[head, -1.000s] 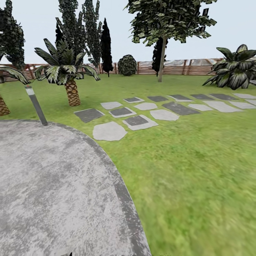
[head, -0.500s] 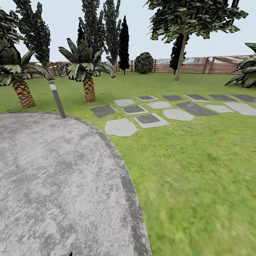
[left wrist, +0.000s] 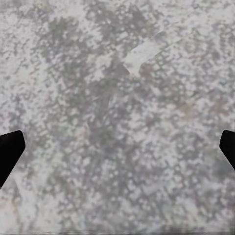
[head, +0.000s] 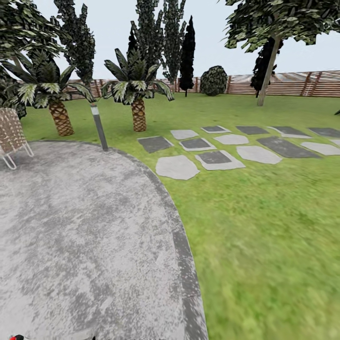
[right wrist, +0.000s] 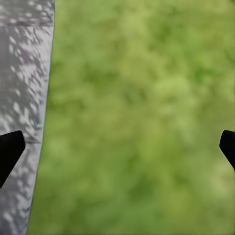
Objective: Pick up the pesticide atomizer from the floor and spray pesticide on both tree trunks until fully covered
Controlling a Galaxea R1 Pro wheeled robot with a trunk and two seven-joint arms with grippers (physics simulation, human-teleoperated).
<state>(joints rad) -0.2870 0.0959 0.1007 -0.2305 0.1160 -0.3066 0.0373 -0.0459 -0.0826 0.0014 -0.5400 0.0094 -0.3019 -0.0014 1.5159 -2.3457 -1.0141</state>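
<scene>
Left gripper (left wrist: 117,152): your fingertips (left wrist: 10,152) sit at the two edges of the left wrist view, spread wide with nothing between them, above mottled grey paving (left wrist: 117,98).
Right gripper (right wrist: 117,152): your fingers (right wrist: 10,152) are spread just as wide and hold nothing, hanging over the lawn (right wrist: 142,117) right beside the paving's edge.
Paving (head: 71,226): in your head view a round grey pad fills the near left, with a darker curb curving along the grass.
Red object (head: 15,337): a small red thing shows at the bottom left edge; you cannot tell what it is.
Chair (head: 10,137): a woven seat stands at the pad's far left.
Bollard (head: 99,126): a thin grey post leans at the pad's far rim.
Stepping stones (head: 236,146): flat slabs run across the lawn to your right.
Palms (head: 137,101): two short palms stand behind the bollard.
Tree (head: 268,71): one tall tree with a bare pale trunk stands far right, near the fence (head: 293,84).
</scene>
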